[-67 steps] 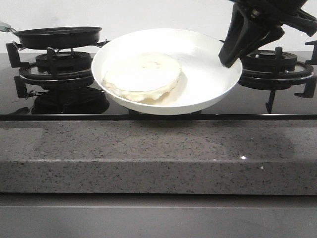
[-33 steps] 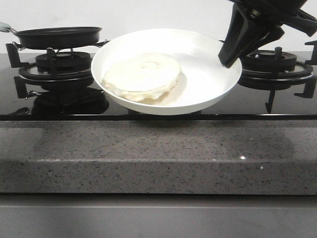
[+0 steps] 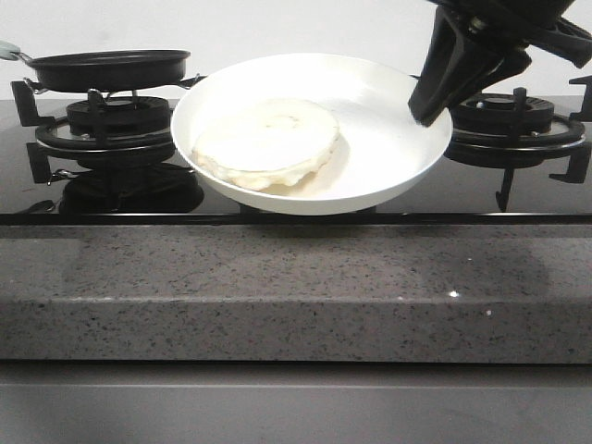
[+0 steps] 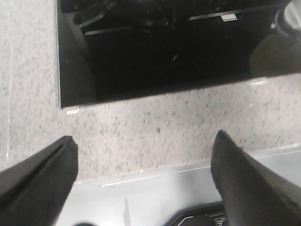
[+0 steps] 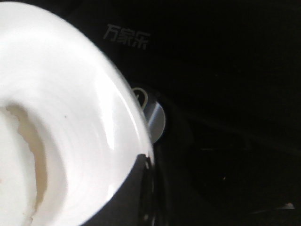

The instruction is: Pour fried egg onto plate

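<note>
One readable mark: brand "万家乐" in grey on the black hob glass [image 5: 197,56], just past the plate [image 5: 70,117] rim the right gripper holds. No other text legible.

Matte black right gripper [image 3: 427,106], angular tapered black jaws.

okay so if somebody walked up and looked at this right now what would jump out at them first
The big white plate in the middle, tilted toward the camera over the black stovetop, with the pale fried egg lying in it. The right gripper grips its right rim. A black frying pan sits on the left burner.
</note>
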